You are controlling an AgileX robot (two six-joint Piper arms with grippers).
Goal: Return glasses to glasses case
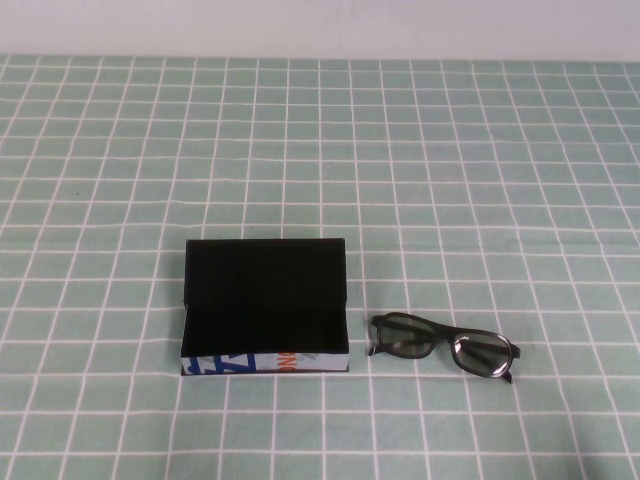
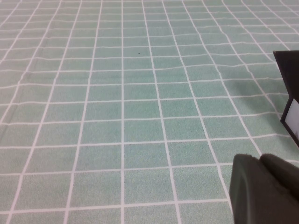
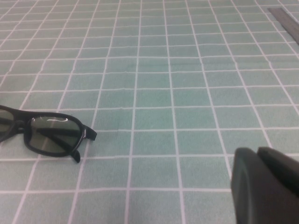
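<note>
- Nearest the high camera lies the case (image 1: 266, 305), a black box on the counter (image 1: 480, 180), a little toward 7 o'clock from the middle of that view.
- Its white front edge, printed in blue and orange, faces 6 o'clock; the black top fills the rest of it.
- Just beside the case, at its 3 o'clock, lie the glasses (image 1: 443, 345), apart from it by a narrow strip of cloth.
- They sit with both lenses facing 6 o'clock, slightly skewed, so the end farther from the case sits nearer the camera.
- Green cloth with a white grid covers the counter in all three views.
- Neither arm shows in the high view.
- Left pincer (image 2: 264, 189): only a dark, blurred part of it shows in a corner of the left wrist view, low over the cloth. It is closed on nothing.
- A black corner of the case (image 2: 290, 95), with a bit of white beneath it, shows at the edge of that same view, well apart from the pincer.
- Right pincer (image 3: 266, 184): again only a dark part shows in a corner of the right wrist view, above bare cloth. It is closed on nothing too.
- In that view the glasses (image 3: 44, 133) lie flat on the cloth, well apart from the pincer, one lens catching a pale glint.
</note>
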